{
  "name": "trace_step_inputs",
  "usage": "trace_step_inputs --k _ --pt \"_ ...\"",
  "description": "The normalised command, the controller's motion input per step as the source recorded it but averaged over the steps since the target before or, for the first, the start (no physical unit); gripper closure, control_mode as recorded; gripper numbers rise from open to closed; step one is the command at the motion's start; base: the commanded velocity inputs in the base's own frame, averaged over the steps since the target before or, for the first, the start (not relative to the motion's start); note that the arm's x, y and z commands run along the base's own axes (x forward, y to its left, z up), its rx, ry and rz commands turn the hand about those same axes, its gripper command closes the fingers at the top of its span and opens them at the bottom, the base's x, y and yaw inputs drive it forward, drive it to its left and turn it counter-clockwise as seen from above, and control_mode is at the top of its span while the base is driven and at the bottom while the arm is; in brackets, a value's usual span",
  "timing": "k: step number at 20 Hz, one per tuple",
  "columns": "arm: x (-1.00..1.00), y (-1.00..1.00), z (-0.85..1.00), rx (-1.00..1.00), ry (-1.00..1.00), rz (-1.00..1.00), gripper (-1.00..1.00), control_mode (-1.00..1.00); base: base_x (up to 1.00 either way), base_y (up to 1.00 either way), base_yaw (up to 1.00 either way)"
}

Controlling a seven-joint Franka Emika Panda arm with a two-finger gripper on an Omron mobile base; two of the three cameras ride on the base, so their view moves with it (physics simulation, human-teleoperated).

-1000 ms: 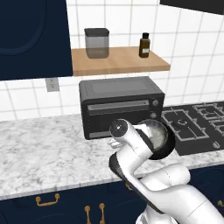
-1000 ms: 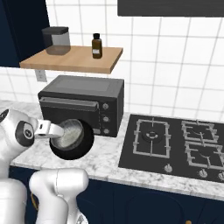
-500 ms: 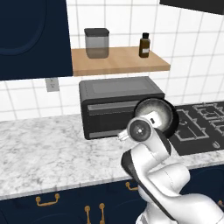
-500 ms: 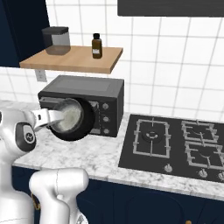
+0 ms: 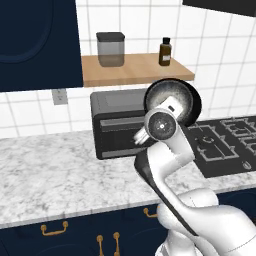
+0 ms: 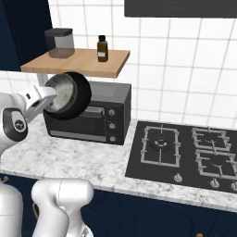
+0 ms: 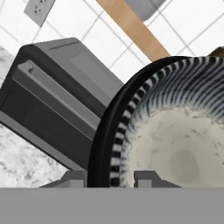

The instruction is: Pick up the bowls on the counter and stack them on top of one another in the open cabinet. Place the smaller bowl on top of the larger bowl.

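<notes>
Left base view: the two bowls are carried nested and tipped on edge, the smaller bowl point(image 5: 170, 97) seated inside the larger bowl point(image 5: 194, 102). Over the last second the pair has been raised from just above the desk point(image 5: 55, 175) to the height of the toaster oven's point(image 5: 117, 127) top, close under the front edge of the open cabinet point(image 5: 135, 72). A grey canister point(image 5: 110, 49) and a brown bottle point(image 5: 165, 51) are seen standing on that shelf, with free board between them and in front. From this it is judged that the stacking is already done in hand and that only the lift over the shelf edge and the setting down remain.

Right base view: the same rise is seen from the other side; the larger bowl point(image 6: 84, 95) is held on edge before the toaster oven point(image 6: 99, 118), with the smaller bowl point(image 6: 62, 92) facing the arm, just below the open cabinet point(image 6: 78, 62). The pincer point(image 6: 50, 98) is placed at the near rim.

Hand view: the two fingertips point(image 7: 146, 178) are seen straddling the rims, one outside the larger bowl point(image 7: 103, 144) and one inside the smaller bowl point(image 7: 183, 148). The pincer point(image 7: 109, 179) appears narrowed and clamped on both rims together, though the contact itself is cut off at the bottom.
</notes>
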Motion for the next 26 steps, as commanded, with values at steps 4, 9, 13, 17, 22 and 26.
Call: trace_step_inputs --k 4,9,13,17,22,26 --pt "0.15 0.39 1.0 -0.12 0.11 0.05 1.0 -1.0 0.0 0.0 0.0" --pt "0.64 0.09 0.87 0.0 0.07 0.11 1.0 -1.0 0.0 0.0 0.0" --pt "0.89 0.0 0.3 0.0 0.17 0.3 1.0 -1.0 0.0 0.0 0.0" --pt "0.2 0.03 0.0 0.0 -0.03 0.02 1.0 -1.0 0.0 0.0 0.0" --pt "0.72 0.0 0.0 0.0 0.02 0.0 1.0 -1.0 0.0 0.0 0.0" --pt "0.77 0.07 -0.01 0.0 0.1 0.0 1.0 -1.0 0.0 0.0 0.0"
